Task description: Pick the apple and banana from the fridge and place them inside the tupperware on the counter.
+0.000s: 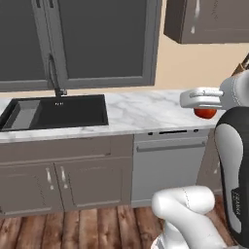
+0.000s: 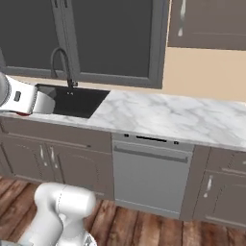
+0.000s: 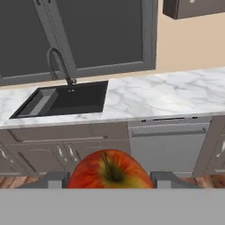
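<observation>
Closest to the hand camera sits the apple, red and glossy, clamped between the claw tips so it can travel. It hangs in front of the marble table, beside the black sink, awaiting the tupperware.

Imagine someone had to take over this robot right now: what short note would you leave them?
Gripper: shut on the apple, carried in the air in front of the counter.
Apple: out of the fridge, held between the two fingers, stem toward the camera in the hand view.
Sink: a light grey tray lies inside it at the left; I cannot tell whether that is the container.
Done: apple picked.
Left: put the apple in the container, then fetch the banana and do the same.
</observation>
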Tool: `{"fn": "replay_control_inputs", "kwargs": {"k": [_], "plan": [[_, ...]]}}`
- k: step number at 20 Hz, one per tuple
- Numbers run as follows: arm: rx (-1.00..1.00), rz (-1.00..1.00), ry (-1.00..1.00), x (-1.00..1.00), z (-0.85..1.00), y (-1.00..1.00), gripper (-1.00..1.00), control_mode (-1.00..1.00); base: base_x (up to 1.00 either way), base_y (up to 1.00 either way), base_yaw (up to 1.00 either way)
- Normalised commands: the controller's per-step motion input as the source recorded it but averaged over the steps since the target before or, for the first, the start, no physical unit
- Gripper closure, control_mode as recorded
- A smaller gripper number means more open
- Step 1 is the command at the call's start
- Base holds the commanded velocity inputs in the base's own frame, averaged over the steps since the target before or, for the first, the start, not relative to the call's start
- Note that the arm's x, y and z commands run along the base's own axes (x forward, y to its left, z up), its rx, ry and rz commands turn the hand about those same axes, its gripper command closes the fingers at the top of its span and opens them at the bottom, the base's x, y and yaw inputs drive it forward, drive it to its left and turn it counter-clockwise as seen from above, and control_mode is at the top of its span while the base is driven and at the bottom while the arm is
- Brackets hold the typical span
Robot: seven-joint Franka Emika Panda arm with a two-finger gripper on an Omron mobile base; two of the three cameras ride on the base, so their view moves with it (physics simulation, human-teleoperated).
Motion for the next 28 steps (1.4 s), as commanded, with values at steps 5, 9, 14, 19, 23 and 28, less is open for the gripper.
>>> {"fn": "replay_control_inputs", "kwargs": {"k": [5, 9, 14, 19, 23, 28], "plan": [[0.00, 0.00, 0.00, 0.00, 0.00, 0.00, 1.00, 1.00, 0.00, 1.00, -0.02], [0.00, 0.00, 0.00, 0.00, 0.00, 0.00, 1.00, 1.00, 0.01, 1.00, -0.02], [0.00, 0.00, 0.00, 0.00, 0.00, 0.00, 1.00, 1.00, 0.06, 1.00, -0.06], [0.00, 0.00, 0.00, 0.00, 0.00, 0.00, 1.00, 1.00, 0.05, 1.00, -0.08], [0.00, 0.00, 0.00, 0.00, 0.00, 0.00, 1.00, 1.00, 0.02, 1.00, -0.08], [0.00, 0.00, 0.00, 0.00, 0.00, 0.00, 1.00, 1.00, 0.00, 1.00, -0.08]]}}
